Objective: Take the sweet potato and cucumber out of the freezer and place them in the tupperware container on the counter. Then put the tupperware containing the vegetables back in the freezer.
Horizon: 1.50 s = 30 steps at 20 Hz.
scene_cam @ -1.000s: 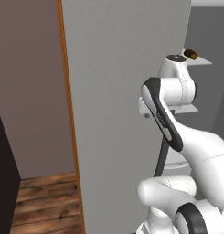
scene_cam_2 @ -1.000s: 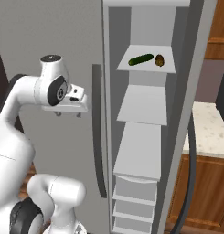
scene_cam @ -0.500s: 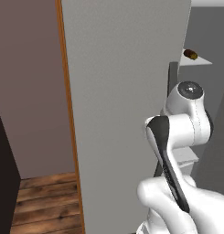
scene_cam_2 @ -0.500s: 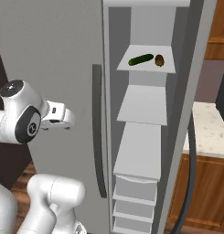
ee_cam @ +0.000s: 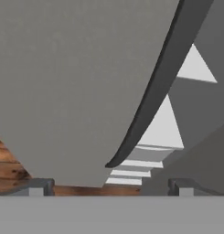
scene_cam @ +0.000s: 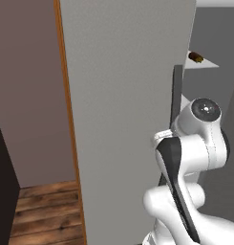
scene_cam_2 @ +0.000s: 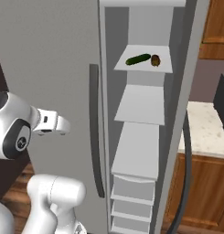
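A: Freezer (scene_cam_2: 145, 137) stands open, door swung wide. Where does it lie from the pincer (ee_cam: 111, 186)?

B: Door panel straight ahead of the pincer, dark handle (ee_cam: 154, 87) just beyond the tips. Shelves open past the handle's far side.

A: Pincer state?

B: Released, tips spread wide, nothing between them.

A: Vegetables?

B: Well above the pincer, on an upper shelf (scene_cam_2: 143, 65). Cucumber (scene_cam_2: 138, 59) lies long axis across the shelf; sweet potato (scene_cam_2: 155, 60) just beside it, farther from the door. Likely a reach up and in, around the door edge.
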Tool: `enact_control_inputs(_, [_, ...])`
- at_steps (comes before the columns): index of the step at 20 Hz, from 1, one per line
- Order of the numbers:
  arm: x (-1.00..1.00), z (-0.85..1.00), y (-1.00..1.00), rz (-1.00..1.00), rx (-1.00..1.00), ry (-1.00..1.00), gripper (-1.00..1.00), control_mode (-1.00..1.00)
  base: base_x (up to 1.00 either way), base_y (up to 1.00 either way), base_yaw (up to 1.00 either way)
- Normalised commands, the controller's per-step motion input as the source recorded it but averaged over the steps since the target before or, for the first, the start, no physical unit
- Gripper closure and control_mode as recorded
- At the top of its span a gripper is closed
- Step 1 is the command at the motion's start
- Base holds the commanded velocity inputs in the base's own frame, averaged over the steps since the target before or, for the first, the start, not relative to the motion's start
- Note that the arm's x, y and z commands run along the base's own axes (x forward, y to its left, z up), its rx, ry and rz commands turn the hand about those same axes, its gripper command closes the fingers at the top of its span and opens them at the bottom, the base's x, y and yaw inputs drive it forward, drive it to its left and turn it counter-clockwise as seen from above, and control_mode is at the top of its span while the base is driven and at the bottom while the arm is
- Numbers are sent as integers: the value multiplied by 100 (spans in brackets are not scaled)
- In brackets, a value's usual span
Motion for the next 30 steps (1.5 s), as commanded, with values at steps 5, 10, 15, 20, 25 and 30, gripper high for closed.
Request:
enact_control_inputs(5, [0,0,0,0,0,0,-100,100,15,-73,-1])
enact_control_inputs(10, [0,0,0,0,0,0,-100,100,38,-26,0])
enact_control_inputs(15, [0,0,0,0,0,0,-100,100,71,-5,0])
enact_control_inputs(20, [0,0,-17,0,5,0,-100,-100,26,-19,0])
enact_control_inputs(25, [-8,13,-49,0,13,-6,-100,-100,0,0,0])
enact_control_inputs(30, [4,51,-32,-1,10,-16,-100,-100,0,0,0])
